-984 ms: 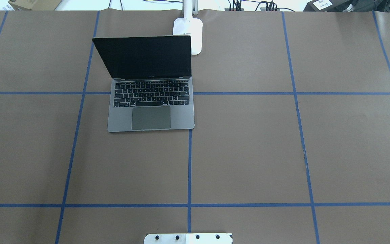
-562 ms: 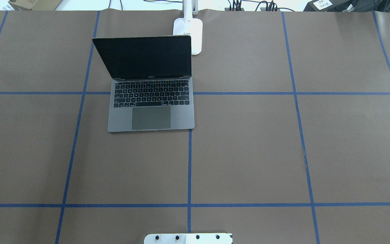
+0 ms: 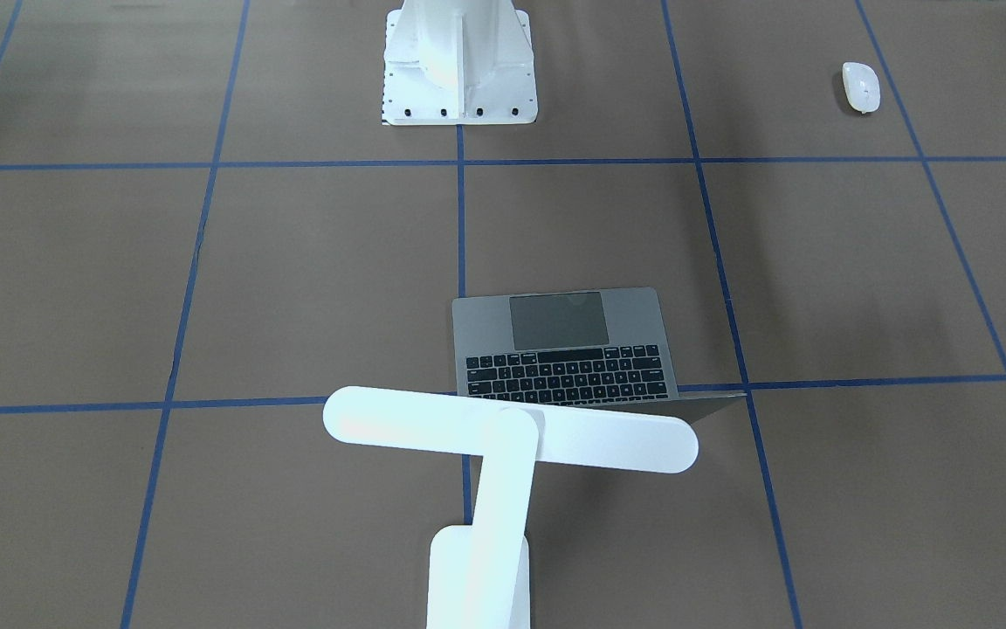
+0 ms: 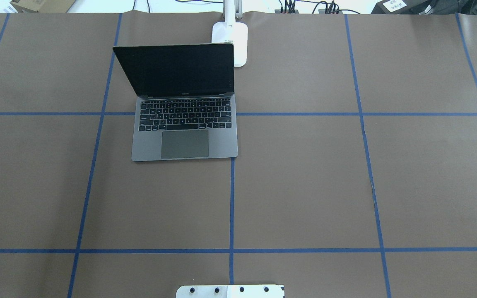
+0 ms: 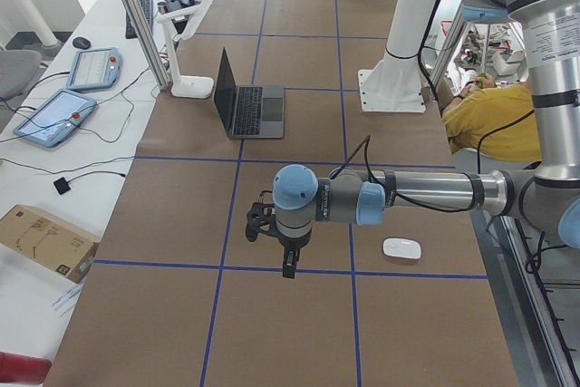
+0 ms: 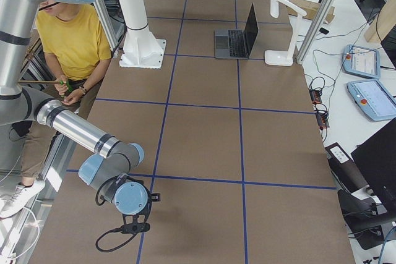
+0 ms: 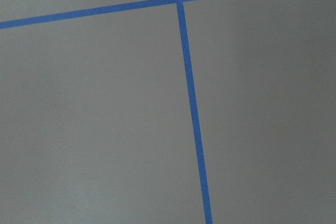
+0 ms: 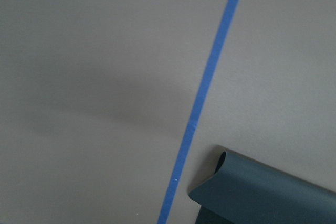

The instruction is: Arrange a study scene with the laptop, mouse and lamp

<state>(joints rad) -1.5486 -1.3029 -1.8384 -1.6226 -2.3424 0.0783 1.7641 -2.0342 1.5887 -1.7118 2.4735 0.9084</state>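
We see the laptop (image 4: 184, 136) open, left of centre on the far half of the table (image 4: 304, 186), its dark screen tilted back and keys facing the robot. The white T-shaped lamp (image 3: 608, 441) stands just behind the lid's right corner. The small white mouse (image 3: 861, 87) lies well apart, near-left.
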